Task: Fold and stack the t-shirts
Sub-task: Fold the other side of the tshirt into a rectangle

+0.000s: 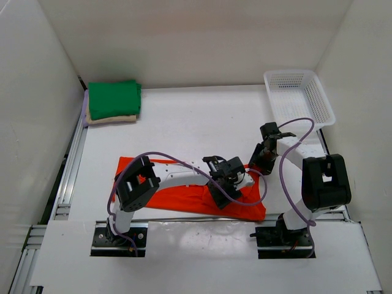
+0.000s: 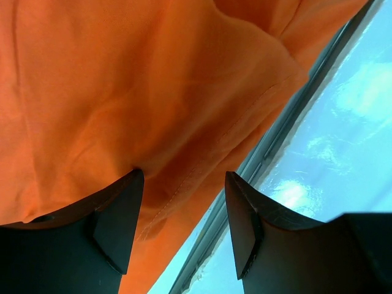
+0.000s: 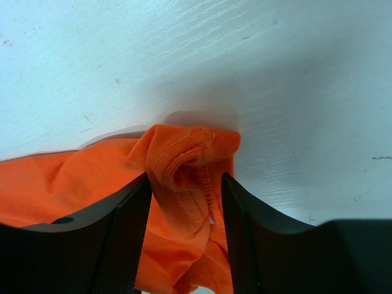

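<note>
The bright orange-red t-shirt lies spread along the table's front edge. My left gripper hovers over its front hem near the right end. In the left wrist view the gripper is open, with the shirt's hem under the gap. My right gripper is at the shirt's far right corner. In the right wrist view it is closing on a bunched fold of the shirt. A folded green t-shirt lies on the tan beige one at the back left; a lavender edge shows beneath.
A white lattice basket stands at the back right corner. White walls close in the table on three sides. A metal rail runs along the table's front edge, right beside the shirt's hem.
</note>
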